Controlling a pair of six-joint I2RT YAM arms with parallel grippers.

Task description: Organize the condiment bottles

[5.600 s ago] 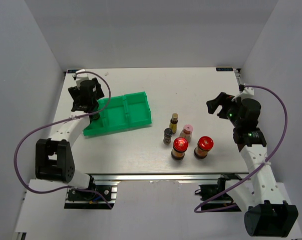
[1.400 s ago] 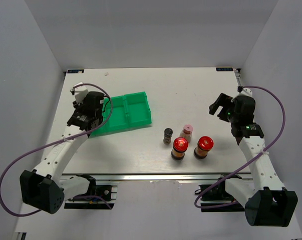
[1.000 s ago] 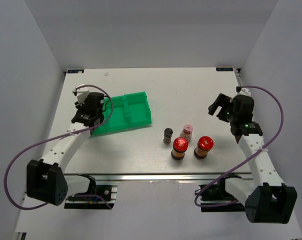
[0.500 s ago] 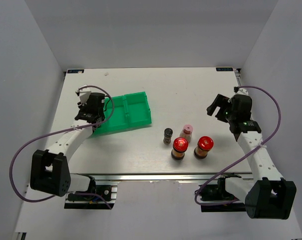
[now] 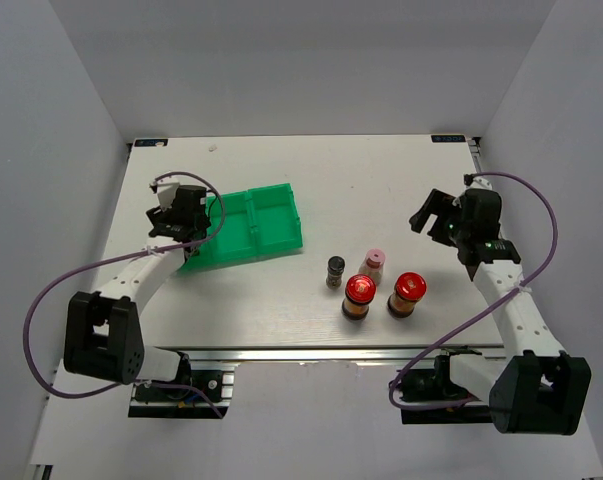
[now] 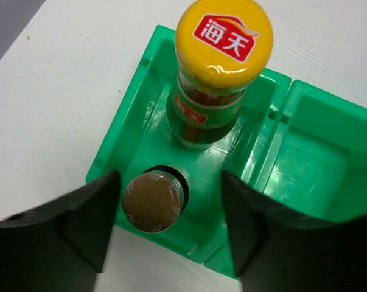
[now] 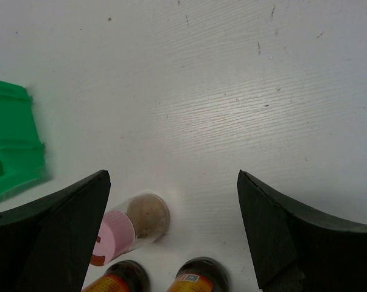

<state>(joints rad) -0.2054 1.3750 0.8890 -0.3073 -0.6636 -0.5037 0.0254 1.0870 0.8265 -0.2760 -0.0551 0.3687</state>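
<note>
Four condiment bottles stand on the table: a grey-capped one (image 5: 335, 271), a pink-capped one (image 5: 373, 264) and two dark red-lidded jars (image 5: 358, 296) (image 5: 405, 294). Two slim brown bottles stand in the end compartment of the green tray (image 6: 140, 128), seen from my left wrist: one with a yellow cap (image 6: 223, 36) and one with a brown-gold top (image 6: 151, 201). My left gripper (image 6: 165, 243) is open, its fingers either side of the brown-topped bottle without touching it. My right gripper (image 7: 174, 237) is open and empty, above the table behind the pink-capped bottle (image 7: 125, 228).
The green tray (image 5: 266, 222) lies left of the table's middle, and its right compartments hold nothing. Its corner shows at the left of the right wrist view (image 7: 13, 146). The two dark jars (image 7: 198, 277) sit at the bottom edge of that view. White walls close in the table.
The slim yellow-capped bottle that stood behind the grey-capped one 5.6 s ago is off the table. Over the last second the left gripper edged right over the tray end and the right gripper drifted slightly left.
</note>
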